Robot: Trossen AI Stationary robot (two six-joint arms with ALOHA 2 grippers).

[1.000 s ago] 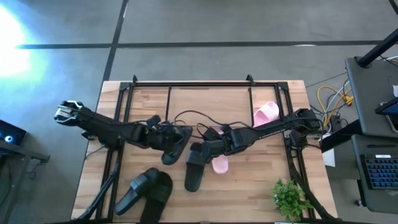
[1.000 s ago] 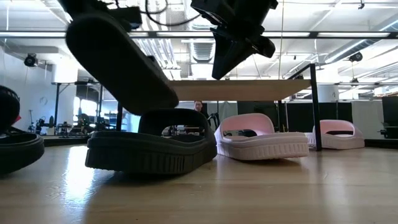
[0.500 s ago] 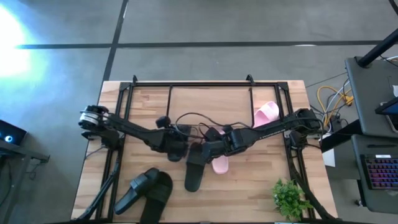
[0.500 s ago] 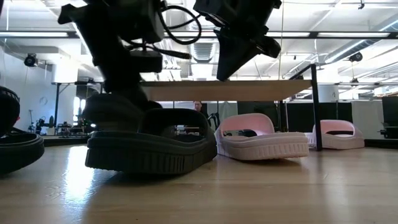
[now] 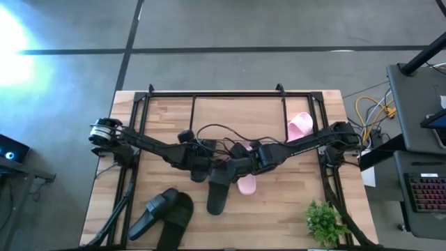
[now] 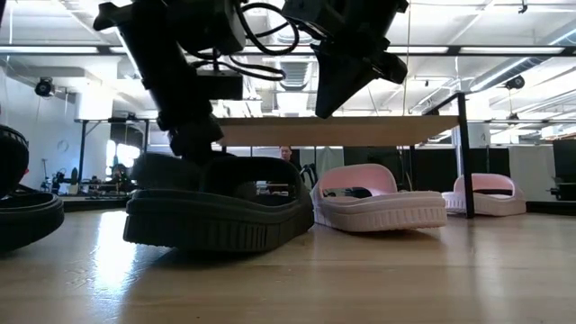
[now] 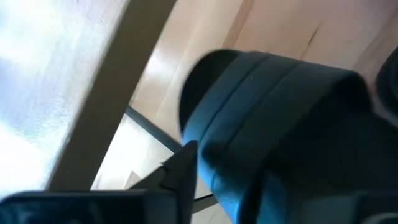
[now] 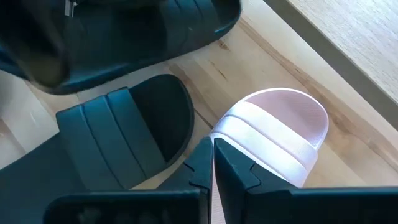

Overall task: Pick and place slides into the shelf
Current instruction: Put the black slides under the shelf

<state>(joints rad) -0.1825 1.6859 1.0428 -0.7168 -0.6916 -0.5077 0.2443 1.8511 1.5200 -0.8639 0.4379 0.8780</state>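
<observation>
Left tool [image 6: 193, 144] presses down on a black slide [image 6: 216, 211] resting on the table, fingers' state unclear, likely releasing it near the shelf [image 6: 333, 130], while right tool [image 8: 211, 165], pinched together, hovers above a pink slide [image 8: 277, 134].

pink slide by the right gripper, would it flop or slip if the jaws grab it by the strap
The pink slide looks moulded in one thick piece, so it would probably hold its shape and feel light. Its smooth, wide, arched strap might slip in narrow jaws. Its flat sole, seen in the low view, suggests it would slide, not roll, when pushed.
</observation>
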